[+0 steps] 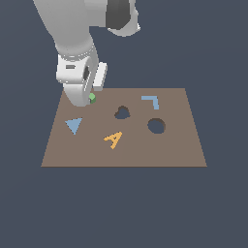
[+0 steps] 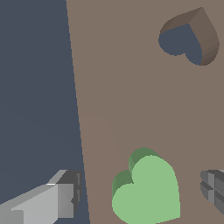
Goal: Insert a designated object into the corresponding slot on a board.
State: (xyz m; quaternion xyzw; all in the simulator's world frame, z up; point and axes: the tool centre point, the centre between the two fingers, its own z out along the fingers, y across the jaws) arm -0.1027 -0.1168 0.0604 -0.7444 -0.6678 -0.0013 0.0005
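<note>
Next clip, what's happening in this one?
A simulated Panda arm has its pincer low over the back corner of the board, on the exterior view's left. In the wrist view the green heart lies between the open fingers, with gaps on both sides, so it isn't gripped yet. The heart slot near the board's middle is empty, as is the round hole.

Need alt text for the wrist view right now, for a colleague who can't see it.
A green heart block lies on the brown board between the open jaws, with one finger on each side and neither touching it. The empty heart-shaped slot is farther off on the board.
</note>
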